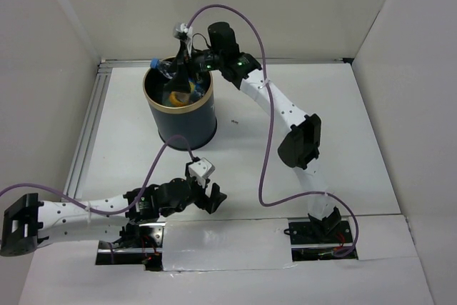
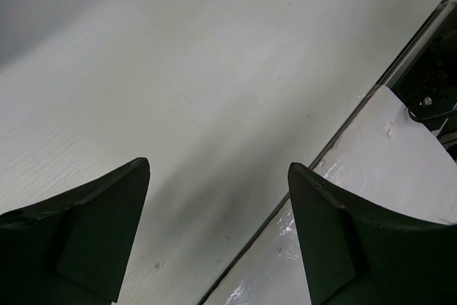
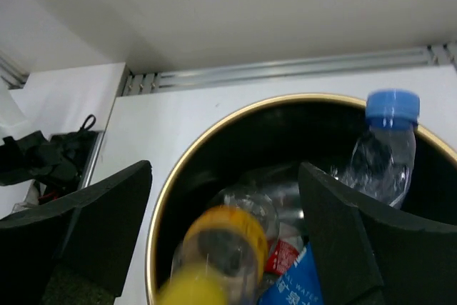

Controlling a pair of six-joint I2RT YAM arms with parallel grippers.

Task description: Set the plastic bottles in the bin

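Looking down from above, we find the bin (image 1: 187,123) standing left of centre in the upper half of the frame, with the right gripper (image 3: 225,169) poised over its mouth. Its fingers are spread wide and grasp nothing. Between them, in the wrist view, we see a blurred yellow-capped bottle (image 3: 225,244) in the bin's opening and a blue-capped bottle (image 3: 382,151) leaning against the rim at right. At lower left the left gripper (image 2: 218,164) gapes, holding nothing, over the white table (image 2: 178,69).

Your top camera looked down from high behind; it and your close, downward right wrist camera shared the gold-rimmed navy cylindrical bin (image 1: 189,123); the left skimmed the white counter (image 2: 178,91).
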